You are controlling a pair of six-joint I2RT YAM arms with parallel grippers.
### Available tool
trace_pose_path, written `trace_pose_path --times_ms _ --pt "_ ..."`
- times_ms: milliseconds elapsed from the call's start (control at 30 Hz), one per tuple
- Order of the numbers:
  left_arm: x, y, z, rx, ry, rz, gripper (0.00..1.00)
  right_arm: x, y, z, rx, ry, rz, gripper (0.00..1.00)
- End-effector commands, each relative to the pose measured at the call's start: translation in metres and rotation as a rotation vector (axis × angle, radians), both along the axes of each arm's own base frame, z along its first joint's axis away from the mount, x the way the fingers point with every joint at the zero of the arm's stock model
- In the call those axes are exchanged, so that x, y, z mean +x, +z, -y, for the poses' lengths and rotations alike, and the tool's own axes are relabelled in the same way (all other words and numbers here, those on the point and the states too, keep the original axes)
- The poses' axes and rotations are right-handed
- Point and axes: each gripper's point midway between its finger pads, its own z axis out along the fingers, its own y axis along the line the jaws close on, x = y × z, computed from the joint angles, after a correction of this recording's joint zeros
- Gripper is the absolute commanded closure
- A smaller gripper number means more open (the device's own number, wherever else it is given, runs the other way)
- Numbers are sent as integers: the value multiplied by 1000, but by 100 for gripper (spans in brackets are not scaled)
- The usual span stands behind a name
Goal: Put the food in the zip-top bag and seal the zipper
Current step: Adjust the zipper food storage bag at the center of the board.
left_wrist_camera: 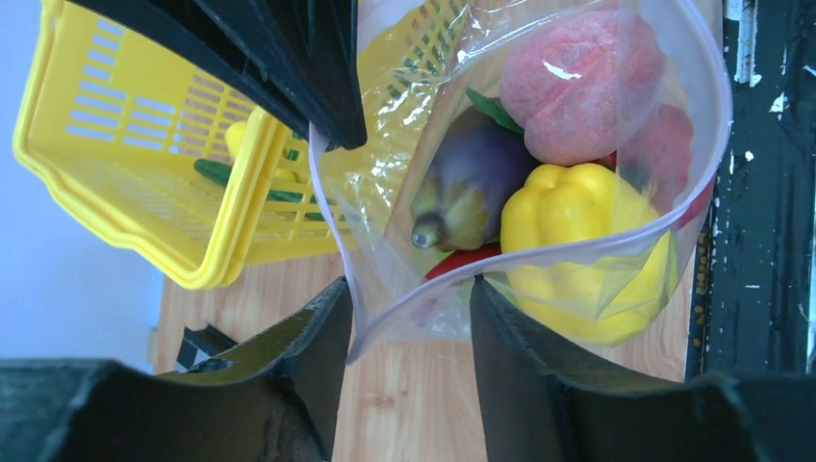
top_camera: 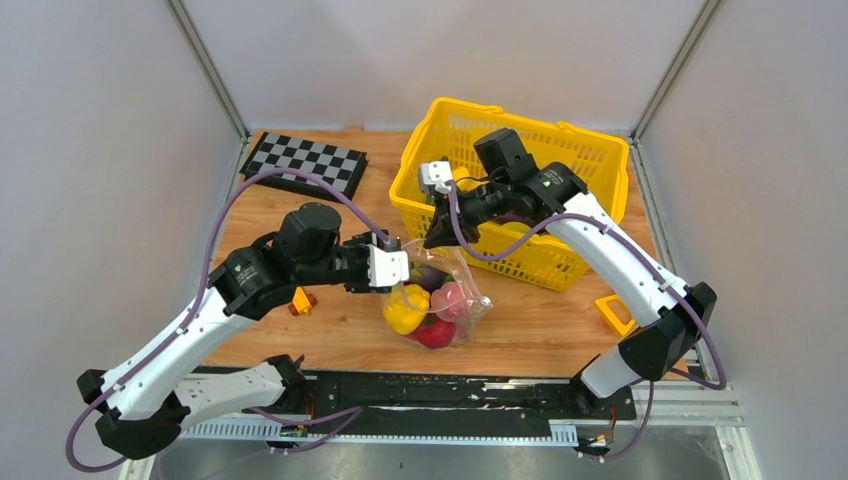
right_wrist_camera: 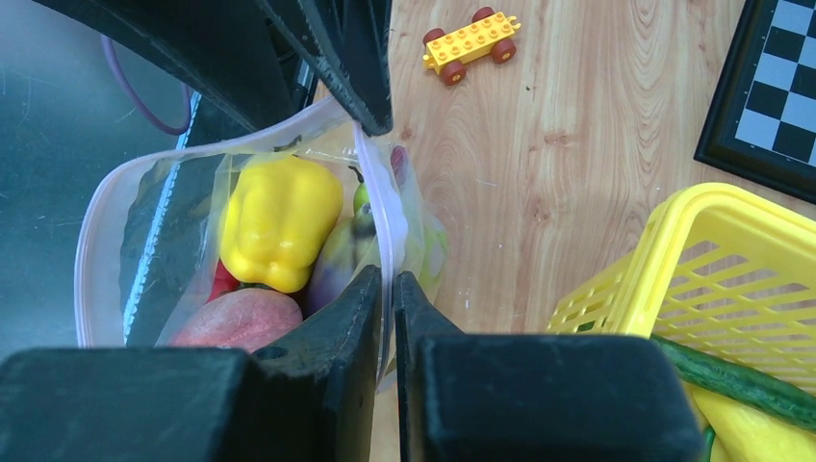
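The zip-top bag (top_camera: 474, 300) is held up by its rim over the wooden table, its mouth open. Inside are a yellow pepper (left_wrist_camera: 568, 212), a purple eggplant (left_wrist_camera: 471, 183), a pink round piece (left_wrist_camera: 577, 87) and red pieces (top_camera: 435, 333). My right gripper (right_wrist_camera: 387, 286) is shut on the bag's pale pink zipper rim (right_wrist_camera: 377, 192), on its far side; it also shows in the top view (top_camera: 437, 238). My left gripper (left_wrist_camera: 409, 303) is open, with the bag's corner and rim between its fingers; it shows in the top view (top_camera: 400, 268) at the bag's left. No slider shows.
A yellow basket (top_camera: 590, 165) stands right behind the bag and holds a green cucumber (right_wrist_camera: 731, 380) and a yellow piece. An orange toy block with wheels (top_camera: 302, 300) lies left of the bag. A chessboard (top_camera: 305, 165) is at the back left. A yellow frame (top_camera: 613, 312) lies right.
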Motion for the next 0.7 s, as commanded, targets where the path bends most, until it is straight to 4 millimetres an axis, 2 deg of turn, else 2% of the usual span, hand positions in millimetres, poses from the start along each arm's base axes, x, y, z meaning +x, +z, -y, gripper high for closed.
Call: trace_pose_path --times_ms 0,100,233,333,367,467,533,667 --pt "-2 16 8 -40 -49 20 50 -5 17 -6 42 40 31 89" --pt "-2 15 6 -40 -34 16 60 -4 18 -6 43 37 31 89" --pt "3 18 2 -46 7 27 85 -7 20 -6 46 44 34 88" --pt "8 21 -2 -51 50 36 97 -10 20 -6 47 48 32 88" --pt "10 22 -3 -56 65 37 100 -10 21 -6 47 47 33 88" --pt "12 23 -4 -81 102 28 100 -12 24 -4 58 32 32 85" --pt "14 24 -4 -110 135 17 100 -6 29 -4 70 -18 46 75" --pt "20 28 -10 -190 229 11 100 10 40 7 115 -207 63 36"
